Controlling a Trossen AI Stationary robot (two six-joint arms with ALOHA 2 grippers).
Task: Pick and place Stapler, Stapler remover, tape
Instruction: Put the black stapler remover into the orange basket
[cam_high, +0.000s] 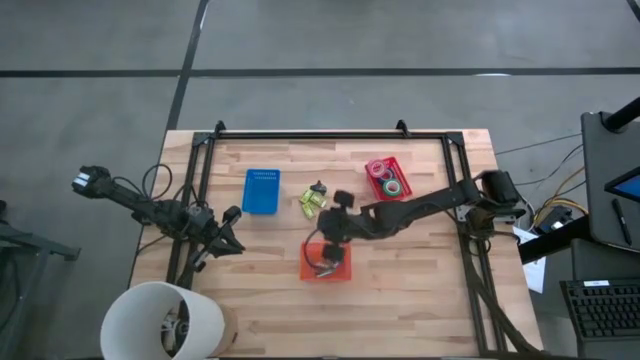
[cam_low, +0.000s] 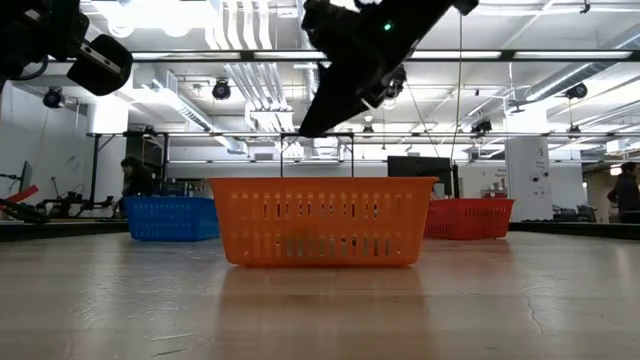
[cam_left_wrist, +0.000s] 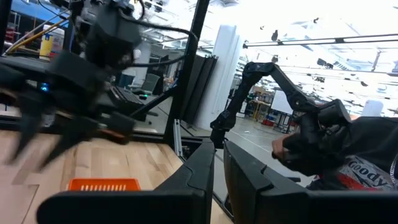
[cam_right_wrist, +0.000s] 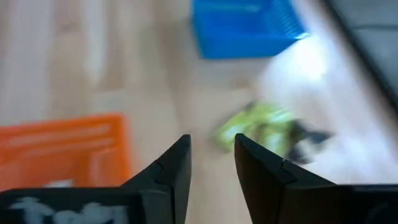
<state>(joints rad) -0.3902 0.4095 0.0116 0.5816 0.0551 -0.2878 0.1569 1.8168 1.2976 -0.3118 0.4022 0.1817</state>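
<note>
Above the orange bin (cam_high: 326, 262) on the counter (cam_high: 420, 290) | right gripper (cam_right_wrist: 211, 155) empty, slightly parted, facing green staple removers (cam_high: 312, 202) | tape rolls (cam_high: 388, 178) in red bin (cam_high: 399, 167) | left gripper (cam_left_wrist: 219, 163) near-closed, idle, counter's left edge | risk: fast swing scattering small removers.

In the right wrist view, motion blur is smearing the yellow-green heap (cam_right_wrist: 261, 130) so its pieces cannot be told apart. The orange bin (cam_right_wrist: 59, 152) is running off the picture's edge there. In the high view, the right arm (cam_high: 400, 213) is hiding part of the orange bin's contents.
</note>
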